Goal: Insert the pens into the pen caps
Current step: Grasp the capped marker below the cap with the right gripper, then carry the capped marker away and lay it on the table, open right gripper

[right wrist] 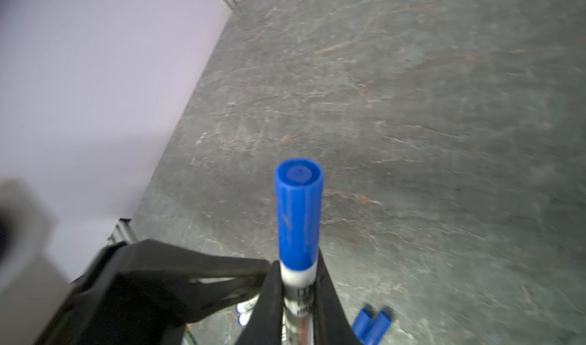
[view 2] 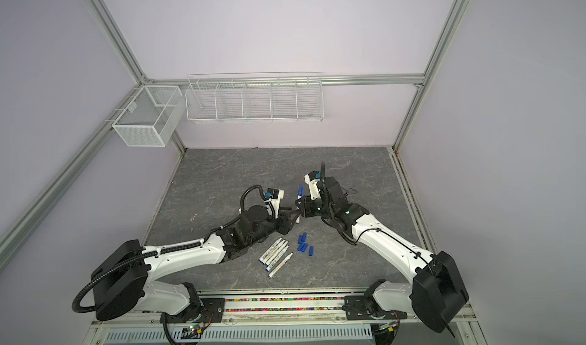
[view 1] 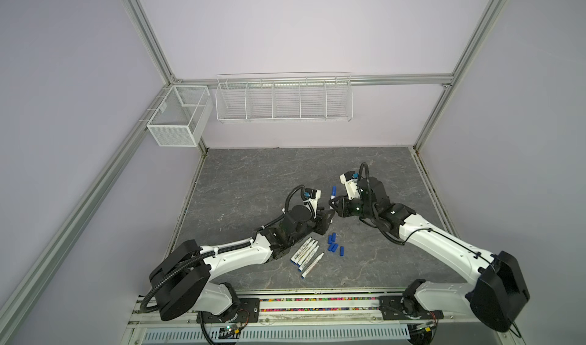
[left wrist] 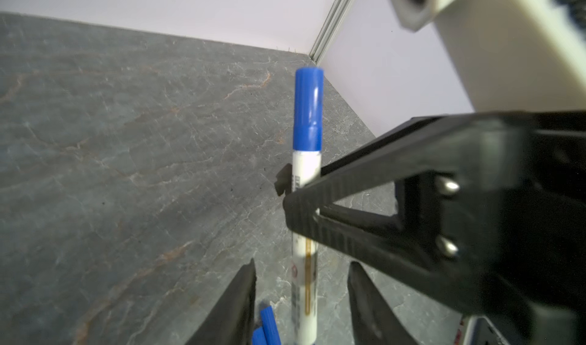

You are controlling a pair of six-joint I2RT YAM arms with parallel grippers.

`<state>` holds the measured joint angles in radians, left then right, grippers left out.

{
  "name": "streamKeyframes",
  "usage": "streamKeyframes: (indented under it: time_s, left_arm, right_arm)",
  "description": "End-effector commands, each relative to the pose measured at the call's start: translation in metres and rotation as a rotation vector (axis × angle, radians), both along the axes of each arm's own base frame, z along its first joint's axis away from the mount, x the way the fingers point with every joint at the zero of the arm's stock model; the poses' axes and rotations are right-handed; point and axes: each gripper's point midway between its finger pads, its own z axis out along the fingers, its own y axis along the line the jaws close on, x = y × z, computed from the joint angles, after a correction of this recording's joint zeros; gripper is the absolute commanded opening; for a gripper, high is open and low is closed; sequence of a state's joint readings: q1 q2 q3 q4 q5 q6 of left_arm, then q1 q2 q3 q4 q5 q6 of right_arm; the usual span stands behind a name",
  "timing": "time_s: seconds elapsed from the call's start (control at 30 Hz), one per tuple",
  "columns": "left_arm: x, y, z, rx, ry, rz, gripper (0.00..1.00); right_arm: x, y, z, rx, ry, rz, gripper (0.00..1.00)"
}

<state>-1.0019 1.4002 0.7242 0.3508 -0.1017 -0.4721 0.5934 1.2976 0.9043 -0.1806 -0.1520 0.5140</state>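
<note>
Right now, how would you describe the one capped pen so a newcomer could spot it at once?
On the grey marbled table, look to where the two arms meet near the middle. There the right end effector clamps a pen and holds it upright. Unlike the loose pens lying flat with bare white tips, it alone wears a blue cap.

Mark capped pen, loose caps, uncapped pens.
capped pen (left wrist: 304, 164): left wrist view, white barrel under cap.
loose caps (view 1: 332, 248): in a top view, a middle cap.
uncapped pens (view 1: 304, 251): in a top view, one barrel.
</note>
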Motion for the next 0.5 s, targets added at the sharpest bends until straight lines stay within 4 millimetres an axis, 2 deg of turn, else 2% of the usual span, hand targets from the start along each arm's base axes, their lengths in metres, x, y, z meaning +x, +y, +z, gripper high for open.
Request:
streamKeyframes:
  time_s: [0.0,0.2,0.37,0.47]
  left_arm:
    - [0.003,-0.005,0.0,0.024,0.006,0.004,0.54]
    - [0.007,-0.003,-0.009,0.058,0.025,0.028,0.6]
    - [0.011,0.002,-0.012,0.077,0.037,0.071,0.64]
    - [0.012,0.004,-0.012,0.085,0.039,0.083,0.65]
  right_arm:
    - [0.01,-0.039,-0.028,-0.104,0.102,-0.158,0.12]
    - [0.02,-0.087,-0.071,-0.264,0.218,-0.276,0.12]
    - [0.026,-0.111,-0.11,-0.38,0.299,-0.308,0.13]
    - [0.032,-0.119,-0.125,-0.412,0.324,-0.32,0.13]
